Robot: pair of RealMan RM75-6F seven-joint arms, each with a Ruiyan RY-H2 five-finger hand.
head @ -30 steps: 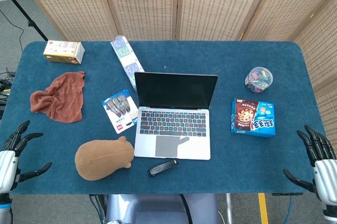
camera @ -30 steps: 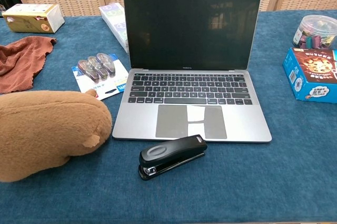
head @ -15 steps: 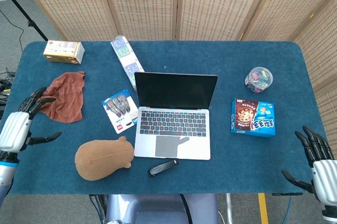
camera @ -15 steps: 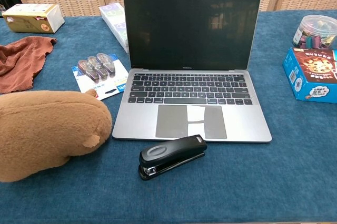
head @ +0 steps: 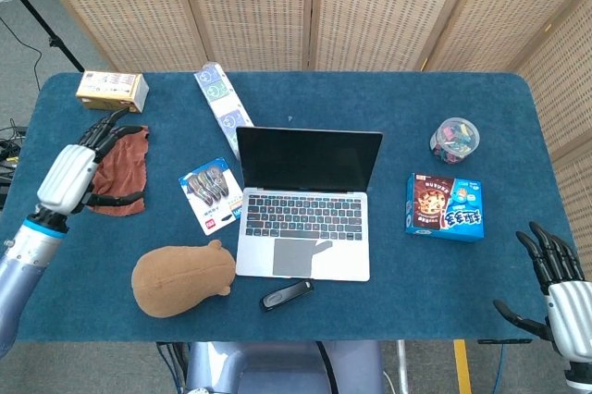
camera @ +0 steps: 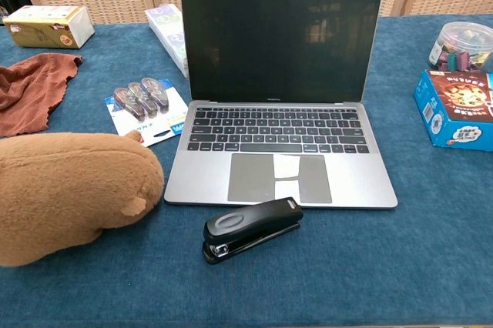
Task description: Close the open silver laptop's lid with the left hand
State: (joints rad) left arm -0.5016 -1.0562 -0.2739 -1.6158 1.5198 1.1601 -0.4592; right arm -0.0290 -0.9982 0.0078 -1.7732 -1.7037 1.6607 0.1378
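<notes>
My left hand [head: 81, 172] hovers empty, fingers spread, over the cloth [head: 122, 165], well left of the laptop [head: 306, 204], whose lid stands open.

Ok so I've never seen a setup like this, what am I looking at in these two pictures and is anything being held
A two-armed robot sits at a blue cloth-covered table. One picture looks down from its head, the other looks forward from its chest. The left robot hand hovers open over a rust-brown cloth; the right robot hand waits open off the table's corner. Neither holds anything. In the middle stands an open silver laptop, its lid up, with a brown plush toy and a black stapler nearby.
</notes>
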